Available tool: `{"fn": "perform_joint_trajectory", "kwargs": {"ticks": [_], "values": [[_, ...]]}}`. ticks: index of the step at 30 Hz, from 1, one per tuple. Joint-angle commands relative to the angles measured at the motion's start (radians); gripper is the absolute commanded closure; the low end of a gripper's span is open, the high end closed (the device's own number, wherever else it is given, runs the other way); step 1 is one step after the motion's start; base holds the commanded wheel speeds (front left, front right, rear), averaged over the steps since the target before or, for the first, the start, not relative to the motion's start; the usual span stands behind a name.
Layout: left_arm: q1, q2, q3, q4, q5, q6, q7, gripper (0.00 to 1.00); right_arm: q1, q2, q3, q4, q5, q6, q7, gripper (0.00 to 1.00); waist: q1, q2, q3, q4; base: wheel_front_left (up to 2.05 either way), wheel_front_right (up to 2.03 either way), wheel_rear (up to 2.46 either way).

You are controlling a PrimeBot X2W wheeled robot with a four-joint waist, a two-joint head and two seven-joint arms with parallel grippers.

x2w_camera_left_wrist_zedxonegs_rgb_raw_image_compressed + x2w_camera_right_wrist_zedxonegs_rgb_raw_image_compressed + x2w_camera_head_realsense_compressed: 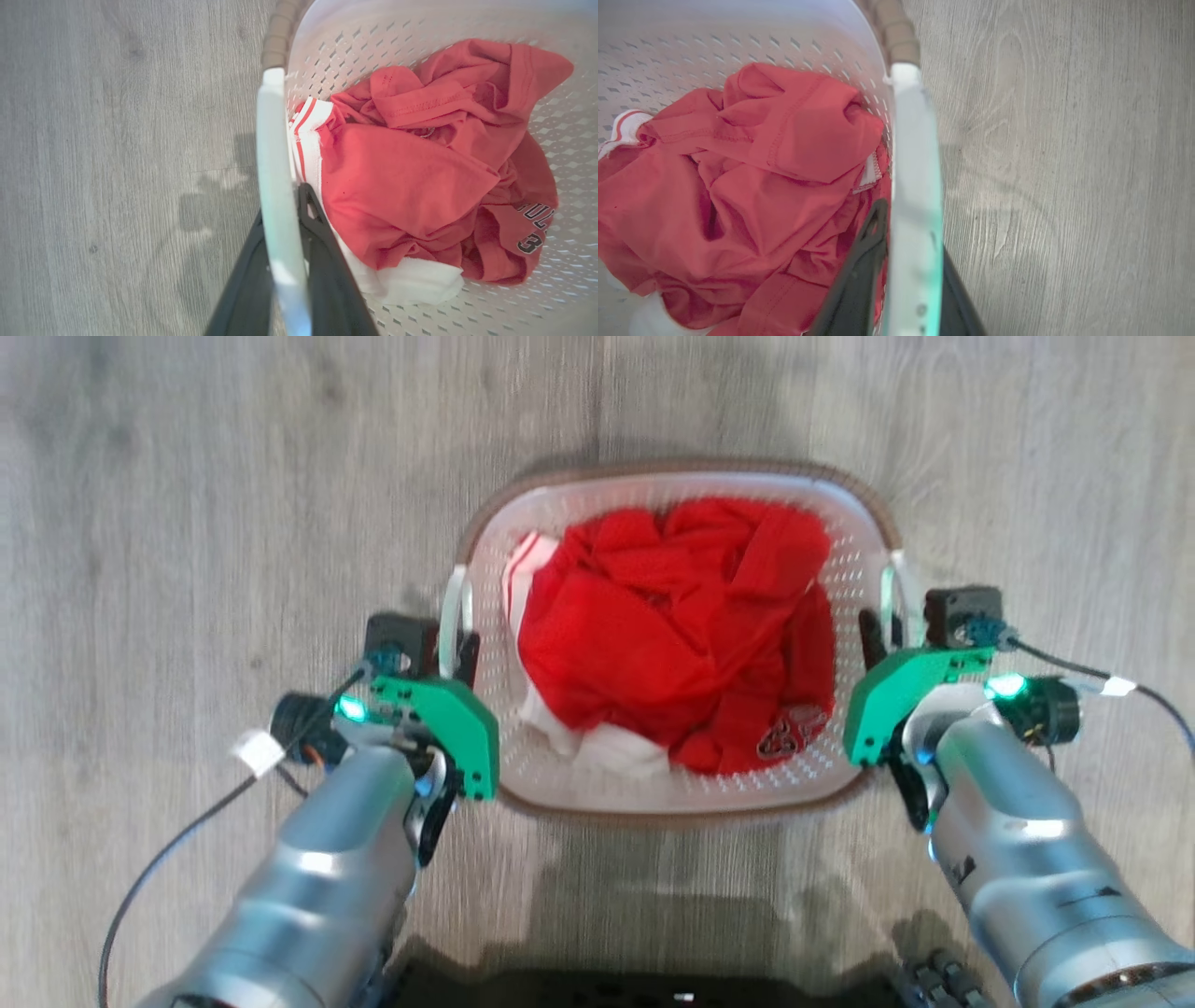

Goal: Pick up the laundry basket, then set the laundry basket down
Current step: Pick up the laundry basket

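Note:
The laundry basket (845, 569) is white and perforated with a brown rim, and sits at the centre of the head view between my two arms. My left gripper (450, 649) is shut on its left white handle (454, 602), with a dark finger on each side of the strap (273, 140). My right gripper (892, 630) is likewise shut on the right handle (893, 581), fingers flanking the strap (913, 140). Red and white clothes (672, 616) fill the basket. I cannot tell whether the basket is touching the floor.
Grey wood-look floor (187, 523) lies all around the basket. My dark base (653, 989) shows at the bottom edge, close behind the basket. Thin black cables (159, 868) hang from both wrists.

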Motion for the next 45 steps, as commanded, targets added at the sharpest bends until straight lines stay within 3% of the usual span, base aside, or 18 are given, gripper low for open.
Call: {"fn": "perform_joint_trajectory", "kwargs": {"ticks": [1,8,23,45], "values": [[0.029,0.031,0.009,0.006,-0.008,-0.004,-0.010,1.00,0.026,0.003,0.030,0.005,0.009,0.003,-0.009,1.00,0.0001,-0.0001,-0.047,-0.005,0.00,0.00,0.00],[0.083,0.031,-0.057,0.059,-0.082,-0.009,-0.010,1.00,0.053,0.003,0.133,0.077,0.115,0.003,0.031,1.00,0.0001,-0.0001,-0.156,-0.016,0.00,0.00,0.00],[0.201,0.031,-0.165,0.129,-0.195,-0.018,0.025,1.00,0.194,0.003,0.325,0.096,0.314,0.003,0.119,1.00,0.0001,-0.0001,-0.372,-0.044,0.00,0.00,0.00],[0.300,0.031,-0.248,0.167,-0.283,-0.023,0.087,1.00,0.297,0.003,0.500,0.106,0.484,0.003,0.158,1.00,0.0001,-0.0001,-0.565,-0.071,0.00,0.00,0.00]]}}
